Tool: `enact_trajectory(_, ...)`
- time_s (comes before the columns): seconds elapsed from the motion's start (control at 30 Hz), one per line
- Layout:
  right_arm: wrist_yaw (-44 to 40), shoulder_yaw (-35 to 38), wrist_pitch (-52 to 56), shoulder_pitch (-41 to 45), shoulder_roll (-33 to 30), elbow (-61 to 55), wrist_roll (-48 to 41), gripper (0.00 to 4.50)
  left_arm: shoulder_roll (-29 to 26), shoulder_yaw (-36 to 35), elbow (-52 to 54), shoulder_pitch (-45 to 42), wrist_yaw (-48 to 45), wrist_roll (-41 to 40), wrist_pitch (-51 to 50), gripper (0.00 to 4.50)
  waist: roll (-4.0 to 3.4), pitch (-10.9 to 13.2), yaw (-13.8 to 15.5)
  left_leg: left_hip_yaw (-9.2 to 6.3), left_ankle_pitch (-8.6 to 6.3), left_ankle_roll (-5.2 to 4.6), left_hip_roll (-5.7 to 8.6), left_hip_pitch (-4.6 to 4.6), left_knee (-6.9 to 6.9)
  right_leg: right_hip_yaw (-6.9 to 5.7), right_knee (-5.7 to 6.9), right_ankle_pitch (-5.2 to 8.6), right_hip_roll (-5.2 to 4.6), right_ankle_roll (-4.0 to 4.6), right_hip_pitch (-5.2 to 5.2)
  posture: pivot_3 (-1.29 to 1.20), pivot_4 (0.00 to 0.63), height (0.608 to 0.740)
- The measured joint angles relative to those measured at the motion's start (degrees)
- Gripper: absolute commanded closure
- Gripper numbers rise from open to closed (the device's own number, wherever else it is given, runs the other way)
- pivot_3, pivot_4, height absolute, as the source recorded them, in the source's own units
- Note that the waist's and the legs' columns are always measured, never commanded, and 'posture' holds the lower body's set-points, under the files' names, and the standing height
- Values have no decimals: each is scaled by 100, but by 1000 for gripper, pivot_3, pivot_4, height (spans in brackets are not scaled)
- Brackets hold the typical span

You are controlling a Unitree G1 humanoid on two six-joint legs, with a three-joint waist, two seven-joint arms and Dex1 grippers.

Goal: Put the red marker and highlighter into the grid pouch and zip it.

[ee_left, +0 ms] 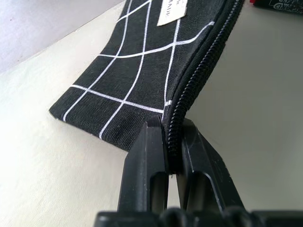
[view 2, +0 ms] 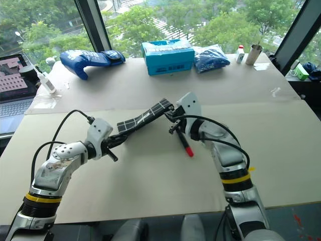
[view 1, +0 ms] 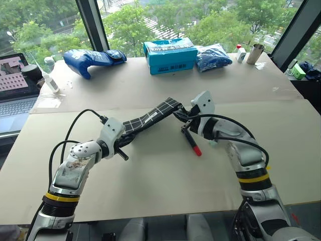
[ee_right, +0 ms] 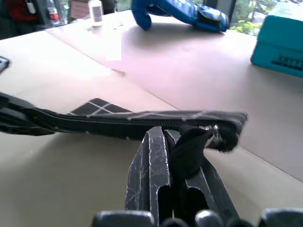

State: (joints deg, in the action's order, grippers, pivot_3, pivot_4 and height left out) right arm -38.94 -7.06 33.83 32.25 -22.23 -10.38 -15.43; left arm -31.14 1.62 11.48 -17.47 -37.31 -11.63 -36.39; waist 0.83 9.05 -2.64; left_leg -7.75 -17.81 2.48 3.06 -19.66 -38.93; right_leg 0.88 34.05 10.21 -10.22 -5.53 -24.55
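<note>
Even, bright daylight comes through the windows [view 1: 150,15] at the far side, and the trees outside are a bit washed out. The table [view 1: 165,170] is evenly lit, with soft, faint shadows under the arms and the grid pouch [view 1: 150,119] and no hard glare. Head views are sharp with slight bending at the edges; the right wrist view is motion-blurred and hazy, the left wrist view crisp up close.

The right gripper [ee_right: 176,142] has its jaws clamped on the grid pouch [ee_right: 142,122].
</note>
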Motion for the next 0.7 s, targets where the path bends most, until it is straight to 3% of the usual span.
enact_trajectory(0.13, -151, -586, 209, -227, -192, -306, 165, 4459, 18, 47, -9, -1, 0, 0, 1, 4500, 0, 0, -4, 2, -1, -2, 0, 2, -2, 0, 1, 0, 0, 0, 2, 0, 150, 740)
enact_trajectory(0.3, 664, -1299, 539, -21, 150, 358, 1088, 4459, 66, 65, -78, -35, 11, 1, 0, 4500, 0, 0, 9, 1, 4, 8, 1, 1, -3, 1, 2, -1, -1, 2, 1, 0, 150, 740)
enact_trajectory(0.43, 1045, -1336, 551, 287, 424, 817, 1426, 4459, 107, 66, -96, -48, 20, 0, -1, 4500, 0, 0, 8, 1, 5, 9, 1, -3, -2, 0, 0, -2, -1, 2, -3, 0, 150, 740)
enact_trajectory(0.7, 1037, -1571, 928, 621, 753, 933, 1604, 4459, 127, 66, -125, -59, 16, 1, -5, 4500, 0, 0, -10, 1, 5, 9, 0, -2, -1, 0, 2, -2, 0, 3, -5, 0, 150, 740)
